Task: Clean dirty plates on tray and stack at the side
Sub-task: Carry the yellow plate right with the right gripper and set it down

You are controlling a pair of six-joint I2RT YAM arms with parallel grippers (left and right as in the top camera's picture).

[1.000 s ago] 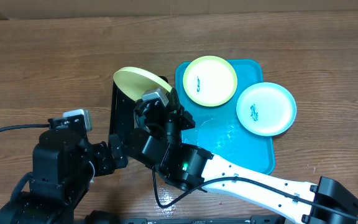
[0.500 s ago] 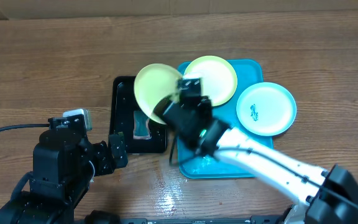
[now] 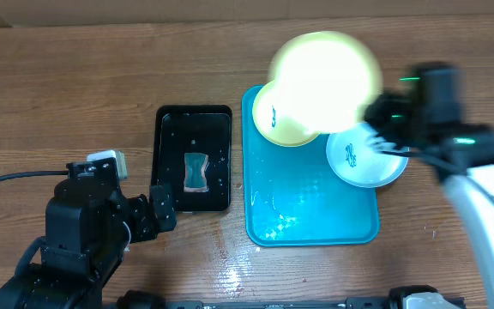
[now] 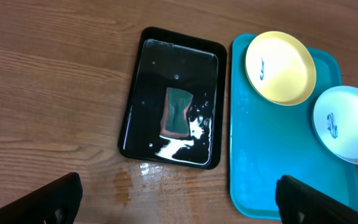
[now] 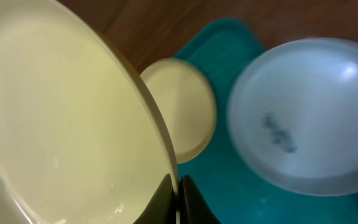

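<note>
Yellow-green plate, rim between right jaws, aloft over the tray

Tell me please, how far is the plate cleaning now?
Done: nothing stacked yet at the side. In hand: the right gripper holds one yellow-green plate in the air, no smear visible on it. Left: the other yellow-green plate and the blue plate lie on the tray, each with a teal smear.

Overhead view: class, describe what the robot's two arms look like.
The left arm is black and blocky, with a small grey module on top and a black cable leading off the table edge. The right arm has a white link and a black wrist housing with green lights, all blurred.
</note>
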